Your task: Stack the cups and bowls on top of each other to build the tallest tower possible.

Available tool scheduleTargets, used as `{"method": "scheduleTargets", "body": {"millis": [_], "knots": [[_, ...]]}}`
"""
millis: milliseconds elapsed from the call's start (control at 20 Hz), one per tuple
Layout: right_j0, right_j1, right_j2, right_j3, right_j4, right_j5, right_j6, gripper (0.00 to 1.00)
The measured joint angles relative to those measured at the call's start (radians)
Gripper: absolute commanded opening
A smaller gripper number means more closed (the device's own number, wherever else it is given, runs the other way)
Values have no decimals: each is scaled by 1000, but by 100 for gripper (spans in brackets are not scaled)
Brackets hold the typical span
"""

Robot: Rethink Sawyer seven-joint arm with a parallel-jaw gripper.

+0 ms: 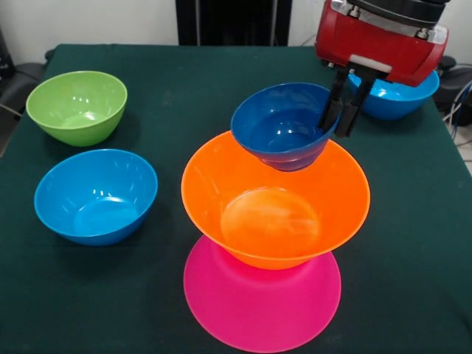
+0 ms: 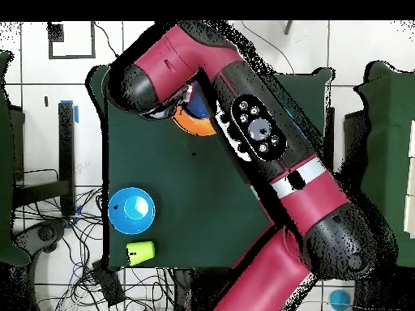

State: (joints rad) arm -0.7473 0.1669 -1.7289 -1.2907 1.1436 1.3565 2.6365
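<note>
The big pink bowl point(image 1: 262, 306) lies upside down at the table's front. The big orange bowl point(image 1: 276, 199) stands upright on it; a part shows in the overhead view point(image 2: 194, 123). My gripper point(image 1: 338, 124) is shut on the right rim of the small dark-blue bowl point(image 1: 284, 125), one finger point(image 1: 348, 110) outside and one inside. The bowl hangs tilted over the orange bowl's far rim. A yellow-green cup point(image 2: 140, 253) lies near the table's edge in the overhead view. The purple cup is out of view.
A green bowl point(image 1: 77, 107) stands at the far left and a blue bowl point(image 1: 96, 195) in front of it. Another blue bowl point(image 1: 394, 96) sits behind the gripper, also in the overhead view point(image 2: 131, 210). The arm point(image 2: 259, 138) hides much of the table from above.
</note>
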Motion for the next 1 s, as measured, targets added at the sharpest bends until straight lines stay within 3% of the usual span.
{"method": "scheduleTargets", "body": {"millis": [1000], "knots": [[5, 3, -14, -1, -143, 0, 0, 0]]}}
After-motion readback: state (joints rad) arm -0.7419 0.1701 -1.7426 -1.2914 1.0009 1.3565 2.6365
